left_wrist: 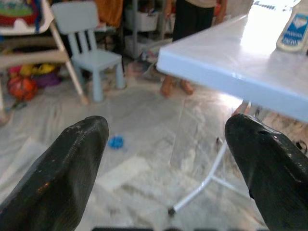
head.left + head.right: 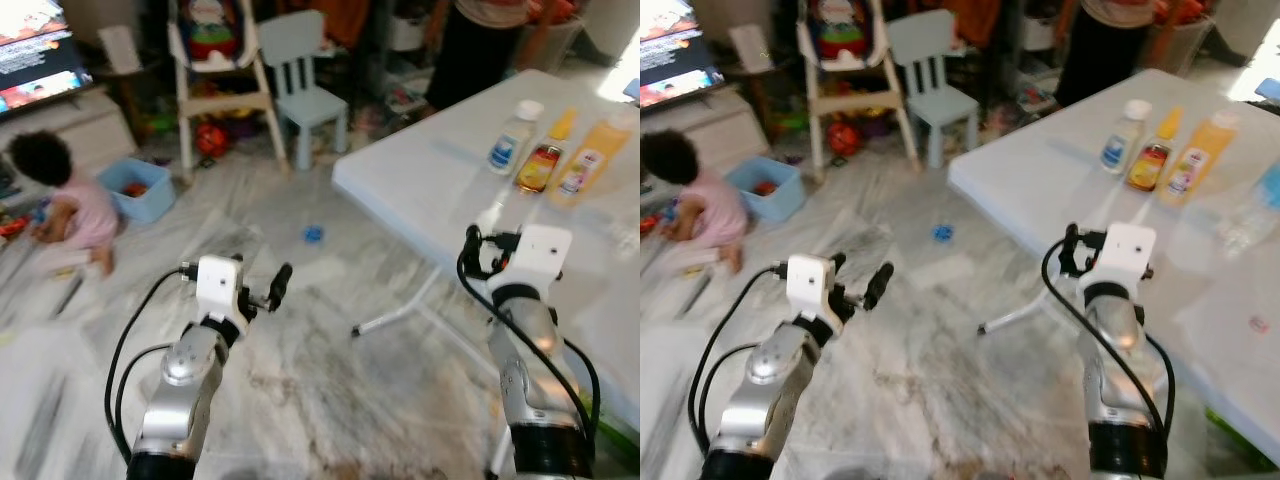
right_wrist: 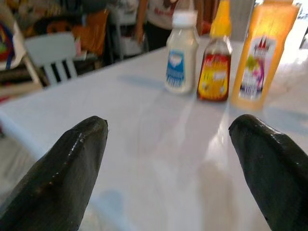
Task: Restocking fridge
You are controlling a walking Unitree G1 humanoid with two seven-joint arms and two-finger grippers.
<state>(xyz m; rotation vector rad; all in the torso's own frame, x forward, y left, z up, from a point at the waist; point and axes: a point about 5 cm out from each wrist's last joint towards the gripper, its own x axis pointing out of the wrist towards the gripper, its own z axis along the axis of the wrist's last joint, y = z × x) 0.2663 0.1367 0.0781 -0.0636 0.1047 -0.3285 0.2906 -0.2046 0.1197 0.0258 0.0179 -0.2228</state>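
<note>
Nearest the camera, both arms are raised in front of the robot with nothing in them. The left gripper hangs over bare marble floor, its fingers spread wide and pointing past the edge of the white table toward a small blue chair. The right gripper is already over the tabletop, its fingers equally wide apart and aimed straight along the surface at the bottles.

Further along that line, well apart from the fingertips, three bottles stand upright in a close row near the table's far side: a white bottle with a blue label, a small dark-red sauce bottle with a yellow cap just beside it, and a taller orange bottle next to that. All three have their long axes vertical, so a level approach with the fingers passing either side of a body looks like the fitting grasp. The right arm is plainly the nearer one; the left would have to cross the table edge first. On the right eye view something pale and bluish lies nearer the table's right edge, possibly a clear bottle, though blur makes that uncertain.

Beyond, a child sits on the floor by a blue bin, and a person stands behind the table. No fridge can be made out.
</note>
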